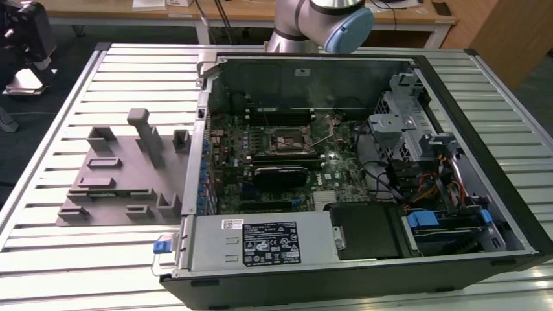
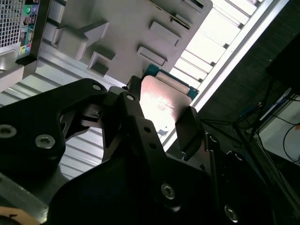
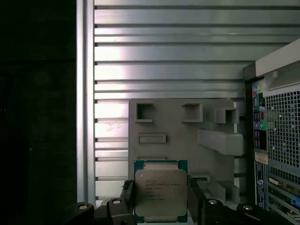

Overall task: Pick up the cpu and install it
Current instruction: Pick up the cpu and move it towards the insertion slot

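"So, what is sitting on the slatted table (image 1: 129, 58)?"

"An open computer case (image 1: 346, 81) is filling the exterior view's centre and right, and a grey fixture (image 1: 103, 188) is lying at the exterior view's left."

"And the gripper (image 3: 161, 199)?"

"In the first wrist view it is hanging over the fixture, its fingers (image 3: 194, 194) pinching the cpu (image 3: 161, 185) by two opposite edges."
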You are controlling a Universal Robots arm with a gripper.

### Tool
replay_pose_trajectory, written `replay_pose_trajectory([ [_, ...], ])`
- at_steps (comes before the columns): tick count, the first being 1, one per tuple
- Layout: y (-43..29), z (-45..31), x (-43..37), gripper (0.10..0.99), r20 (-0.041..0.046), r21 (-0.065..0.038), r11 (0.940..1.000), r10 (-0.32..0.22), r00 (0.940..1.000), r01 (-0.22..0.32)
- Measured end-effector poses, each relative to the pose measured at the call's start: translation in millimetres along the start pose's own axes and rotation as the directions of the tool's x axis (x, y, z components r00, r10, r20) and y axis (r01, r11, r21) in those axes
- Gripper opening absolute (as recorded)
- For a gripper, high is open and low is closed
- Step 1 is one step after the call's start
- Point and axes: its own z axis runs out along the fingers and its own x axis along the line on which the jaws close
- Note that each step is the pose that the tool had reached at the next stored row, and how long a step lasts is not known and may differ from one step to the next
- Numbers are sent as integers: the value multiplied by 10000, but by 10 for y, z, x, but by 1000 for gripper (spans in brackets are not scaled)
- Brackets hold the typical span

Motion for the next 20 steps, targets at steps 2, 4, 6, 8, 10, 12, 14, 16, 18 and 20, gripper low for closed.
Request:
replay_pose_trajectory([
  [2, 2, -40, -1, 541, 1, -1, 10000, -1, 10000, 1],
  [4, 3, -81, -2, 541, 1, 0, 10000, 0, 10000, 0],
  [6, 5, -121, -3, 541, 1, 0, 10000, -1, 10000, 1],
  [8, 6, -162, -4, 541, 3, -1, 10000, -1, 10000, 1],
  [10, 8, -199, -5, 541, 2, -1, 10000, 0, 10000, 0],
  [12, 8, -206, -5, 541, 3, -1, 10000, -1, 10000, 1],
  [14, 8, -207, -5, 541, 4, -1, 10000, -1, 10000, 1],
  [16, 9, -211, -15, 541, -2, 2, 10000, 0, 10000, 0],
  [18, 9, -208, -41, 541, 1, 0, 10000, -1, 10000, 1],
  [20, 11, -206, -80, 541, 2, -1, 10000, -1, 10000, 1],
])
